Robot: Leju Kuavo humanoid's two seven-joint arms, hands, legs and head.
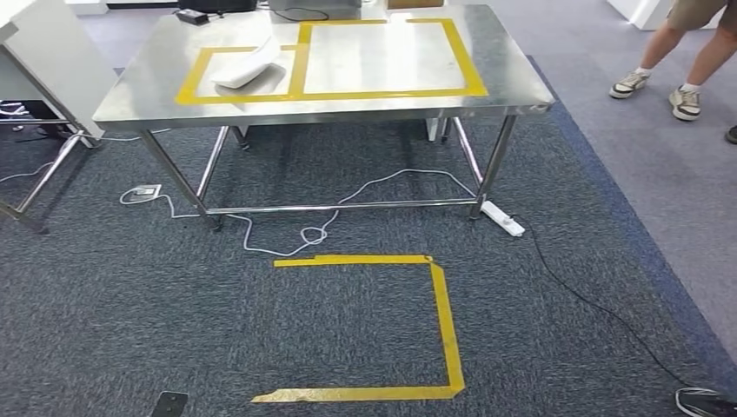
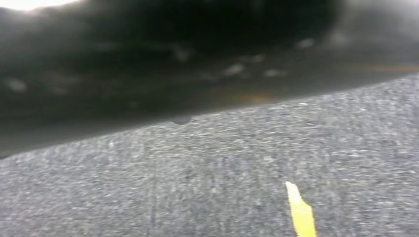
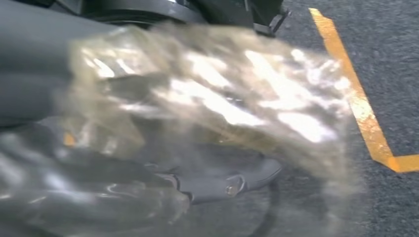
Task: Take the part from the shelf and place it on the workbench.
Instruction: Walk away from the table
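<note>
My right hand grips a part wrapped in a crinkled clear plastic bag; the picture is blurred and the bag hides most of the fingers. It hangs above dark carpet beside a yellow tape line. Ahead in the head view stands the steel workbench, marked with two yellow tape rectangles. A white part lies in the smaller left rectangle. The larger right rectangle holds nothing.
A yellow tape outline marks the carpet in front of the bench. Cables and a white power strip lie under it. A person's legs stand at the far right, a shoe lies near right, and white furniture stands left.
</note>
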